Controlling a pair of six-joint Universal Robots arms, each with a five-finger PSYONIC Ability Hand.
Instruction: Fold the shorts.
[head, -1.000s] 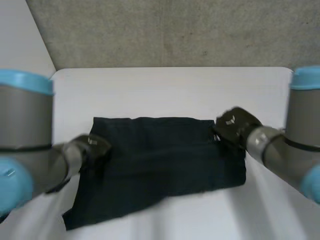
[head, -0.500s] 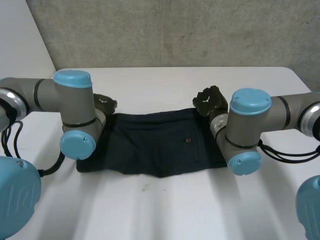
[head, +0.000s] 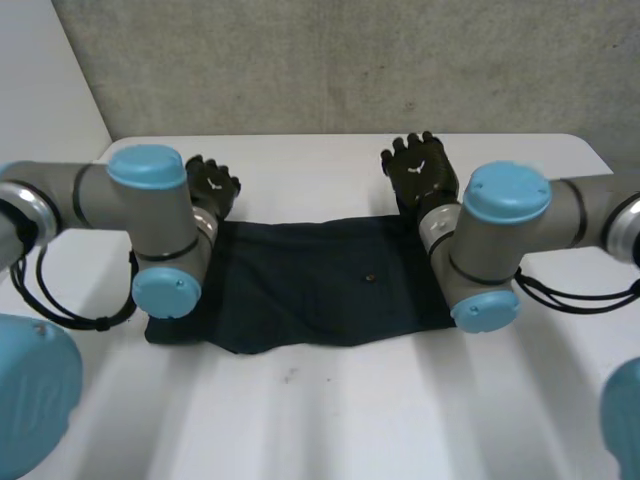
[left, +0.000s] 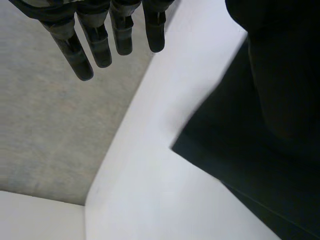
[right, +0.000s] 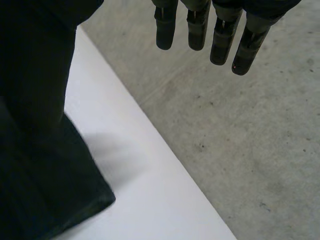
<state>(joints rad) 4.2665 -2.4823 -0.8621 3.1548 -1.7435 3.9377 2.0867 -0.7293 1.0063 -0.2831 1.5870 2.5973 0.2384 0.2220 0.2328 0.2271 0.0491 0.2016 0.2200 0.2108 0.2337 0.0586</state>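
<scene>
While the left robot hand (head: 212, 186) and the right robot hand (head: 420, 172) are both held open, fingers straight and nothing gripped, the shorts (head: 320, 285) are noted lying flat at mid-frame on the desk (head: 330, 410), long axis running left to right. Each robot hand is placed just beyond an upper corner of the cloth; neither is judged nearer. A fold across the long axis is judged outstanding.

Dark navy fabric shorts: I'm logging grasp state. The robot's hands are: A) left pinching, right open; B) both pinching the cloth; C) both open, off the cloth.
C: the left hand and right hand show straight fingers, clear of the dark navy fabric shorts.
</scene>
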